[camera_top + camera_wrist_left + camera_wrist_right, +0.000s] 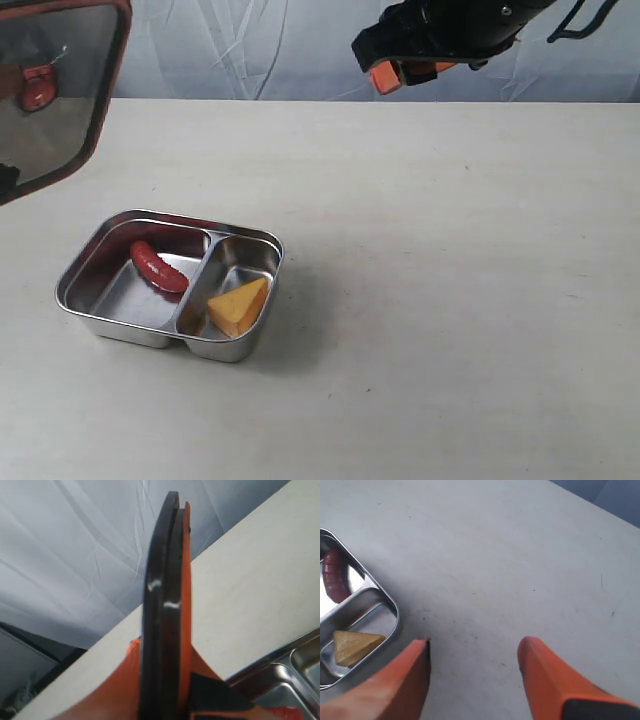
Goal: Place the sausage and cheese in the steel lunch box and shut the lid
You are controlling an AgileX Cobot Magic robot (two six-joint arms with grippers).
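Well, there is one steel lunch box (236, 351) on the tabletop (450, 300), open, with two compartments split by a divider. One sausage (158, 268) lies slantwise in the wider compartment. One cheese (238, 306) wedge sits in the narrower one, just across the divider from the sausage and not touching it.

The one lid (55, 95) is off the box. It hangs in the air beyond the box's far corner on the sausage side, tilted, its orange valve (38, 88) showing through the dark plastic. The left tool (162, 692) is clamped on it: in the left wrist view the lid shows edge-on, with an orange finger (125, 690) pressed against each face and a corner of the box below.

The right tool (405, 72) hangs high, well beyond the box on the cheese side. Its two orange fingers (545, 675) stand spread apart with nothing between them but bare tabletop.

Nothing else lies around the box. The tabletop runs bare from its walls on every side. A pale wrinkled cloth (280, 50) closes off the far edge behind it.
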